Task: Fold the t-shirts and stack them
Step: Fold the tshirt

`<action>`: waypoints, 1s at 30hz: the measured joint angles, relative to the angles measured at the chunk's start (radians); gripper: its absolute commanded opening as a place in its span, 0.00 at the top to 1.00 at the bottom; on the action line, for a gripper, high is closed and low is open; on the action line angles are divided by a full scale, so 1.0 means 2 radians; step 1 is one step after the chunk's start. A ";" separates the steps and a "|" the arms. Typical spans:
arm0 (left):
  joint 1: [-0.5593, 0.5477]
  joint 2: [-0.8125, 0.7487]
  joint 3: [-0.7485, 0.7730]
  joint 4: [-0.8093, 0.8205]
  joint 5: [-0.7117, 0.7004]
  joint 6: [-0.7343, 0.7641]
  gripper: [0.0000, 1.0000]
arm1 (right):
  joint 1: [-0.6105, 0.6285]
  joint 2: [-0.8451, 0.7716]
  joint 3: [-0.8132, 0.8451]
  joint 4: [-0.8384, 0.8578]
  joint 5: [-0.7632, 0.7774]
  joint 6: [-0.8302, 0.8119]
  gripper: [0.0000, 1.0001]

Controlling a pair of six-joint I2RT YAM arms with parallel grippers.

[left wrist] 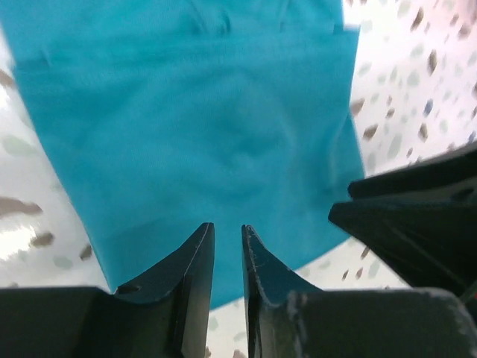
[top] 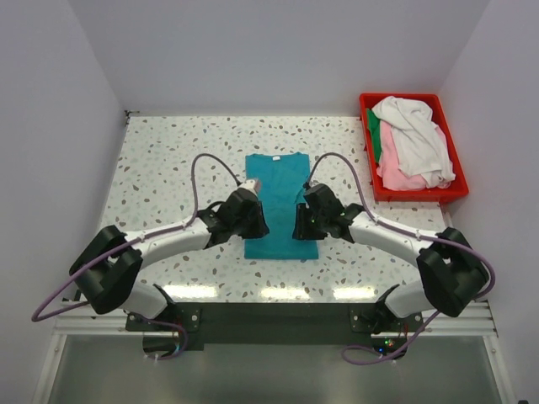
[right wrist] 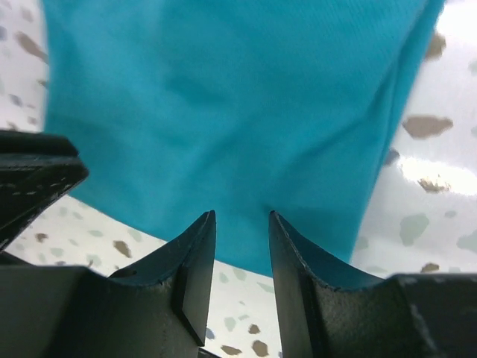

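The teal t-shirt [top: 280, 181] lies flat on the table [top: 160, 168] as a narrow strip, its near hem just on my side of both pincers, which hover over the cloth. My left pincer [left wrist: 227, 233] is open only a slit and holds nothing. My right pincer [right wrist: 241, 220] is a little wider, also with nothing in it. I judge the step is to take the near corners. To do it well I would open both more, lower them until one finger slides under the hem, catch all layers, then lift both evenly. The other t-shirts [top: 413, 143] lie in the red bin [top: 417, 197], well beyond the right pincer.
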 measured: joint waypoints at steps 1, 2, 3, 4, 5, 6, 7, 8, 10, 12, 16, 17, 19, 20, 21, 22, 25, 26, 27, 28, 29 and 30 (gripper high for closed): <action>-0.011 0.000 -0.010 0.000 0.002 -0.005 0.79 | 0.004 0.000 -0.010 0.001 0.000 0.002 0.62; -0.018 0.000 -0.022 0.001 0.004 -0.011 0.81 | 0.005 0.000 -0.020 0.002 0.000 0.004 0.62; -0.022 0.001 -0.035 0.000 0.006 -0.016 0.81 | 0.004 0.000 -0.034 0.002 0.000 0.007 0.62; -0.022 0.002 -0.049 -0.001 0.007 -0.022 0.82 | 0.004 0.001 -0.044 0.001 0.000 0.009 0.62; -0.022 0.002 -0.062 0.000 0.007 -0.027 0.82 | 0.003 0.001 -0.057 0.002 0.000 0.012 0.63; -0.022 0.003 -0.075 -0.001 0.006 -0.032 0.82 | 0.002 0.001 -0.067 0.000 0.000 0.014 0.62; -0.022 0.003 -0.084 -0.002 0.006 -0.035 0.82 | 0.001 -0.001 -0.075 0.003 0.000 0.020 0.62; -0.021 0.001 -0.091 0.004 0.008 -0.042 0.82 | 0.001 -0.007 -0.078 0.006 0.000 0.022 0.62; -0.021 -0.001 -0.095 0.011 0.008 -0.046 0.81 | 0.001 -0.015 -0.087 0.009 0.000 0.024 0.62; -0.021 -0.002 -0.098 0.016 0.009 -0.051 0.79 | 0.001 -0.021 -0.093 0.011 0.000 0.027 0.62; -0.021 -0.011 -0.099 0.014 0.008 -0.050 0.67 | 0.001 -0.034 -0.100 0.007 0.001 0.031 0.59; -0.021 -0.016 -0.099 0.007 0.006 -0.050 0.66 | 0.001 -0.039 -0.100 0.003 0.002 0.032 0.57; -0.020 -0.032 -0.099 -0.011 -0.001 -0.048 0.60 | 0.001 -0.053 -0.101 -0.014 0.006 0.033 0.53; -0.019 -0.043 -0.098 -0.021 -0.006 -0.048 0.57 | 0.001 -0.063 -0.101 -0.022 0.010 0.033 0.50; -0.019 -0.055 -0.097 -0.031 -0.009 -0.047 0.53 | 0.001 -0.072 -0.101 -0.029 0.014 0.033 0.50; -0.018 -0.067 -0.096 -0.042 -0.013 -0.046 0.50 | 0.001 -0.083 -0.101 -0.038 0.017 0.033 0.50; -0.018 -0.105 -0.094 -0.068 -0.023 -0.045 0.47 | 0.001 -0.114 -0.101 -0.060 0.025 0.035 0.50; -0.018 -0.115 -0.094 -0.073 -0.026 -0.046 0.47 | 0.001 -0.121 -0.101 -0.063 0.025 0.037 0.50; -0.018 -0.122 -0.094 -0.078 -0.027 -0.047 0.46 | 0.001 -0.124 -0.101 -0.065 0.025 0.038 0.50; -0.018 -0.126 -0.094 -0.082 -0.028 -0.048 0.45 | 0.001 -0.125 -0.103 -0.065 0.025 0.040 0.50; -0.018 -0.130 -0.096 -0.085 -0.027 -0.050 0.45 | 0.001 -0.124 -0.105 -0.065 0.024 0.042 0.50; -0.018 -0.132 -0.099 -0.086 -0.027 -0.051 0.44 | 0.001 -0.124 -0.109 -0.065 0.024 0.044 0.51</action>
